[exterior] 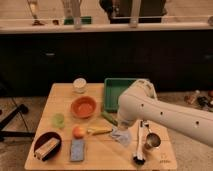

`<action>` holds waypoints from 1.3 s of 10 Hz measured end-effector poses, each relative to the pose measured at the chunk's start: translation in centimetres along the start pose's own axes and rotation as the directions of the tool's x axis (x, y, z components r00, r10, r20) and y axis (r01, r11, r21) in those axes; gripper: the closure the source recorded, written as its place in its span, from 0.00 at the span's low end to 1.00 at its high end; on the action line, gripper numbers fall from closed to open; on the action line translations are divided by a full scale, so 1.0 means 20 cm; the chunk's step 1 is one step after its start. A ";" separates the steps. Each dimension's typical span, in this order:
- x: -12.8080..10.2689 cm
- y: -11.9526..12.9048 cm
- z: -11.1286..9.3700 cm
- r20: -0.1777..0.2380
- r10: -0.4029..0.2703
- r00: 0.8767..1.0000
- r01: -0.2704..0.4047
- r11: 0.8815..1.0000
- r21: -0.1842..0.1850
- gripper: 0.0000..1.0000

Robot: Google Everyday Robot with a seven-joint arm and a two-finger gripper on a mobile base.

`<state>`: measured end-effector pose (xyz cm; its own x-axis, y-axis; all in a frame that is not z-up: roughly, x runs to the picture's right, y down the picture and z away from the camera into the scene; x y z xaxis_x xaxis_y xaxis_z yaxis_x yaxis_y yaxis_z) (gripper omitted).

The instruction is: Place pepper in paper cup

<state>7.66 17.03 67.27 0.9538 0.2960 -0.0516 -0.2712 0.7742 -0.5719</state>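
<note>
The pepper (108,118), long and dark green, is held in my gripper above the wooden table (60,95) between the orange bowl and the arm. Its right end is hidden under the arm. The paper cup (79,85), small and white, stands upright at the table's back, behind the orange bowl and left of the green tray. My white arm (150,107) reaches in from the right. My gripper (119,123) hangs at its lower left end, holding the pepper's right end, far from the cup.
An orange bowl (83,106), a green tray (116,89), a small green cup (59,120), a peach-coloured fruit (78,132), a yellow banana-like item (99,131), a crumpled wrapper (120,136), a blue sponge (77,149), a dark bowl (47,145), a metal cup (151,142) and a brush (139,147) stand on the table.
</note>
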 end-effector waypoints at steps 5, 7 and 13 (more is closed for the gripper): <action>0.02 -0.03 -0.12 0.049 -0.015 0.999 0.013 0.999 0.030 1.00; 0.03 -0.05 -0.14 0.062 -0.024 0.998 0.022 0.999 0.042 1.00; 0.03 -0.05 -0.18 0.084 -0.045 0.995 0.040 0.997 0.064 1.00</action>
<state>9.02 14.45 64.91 0.9509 0.3065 0.0430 -0.2406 0.8195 -0.5201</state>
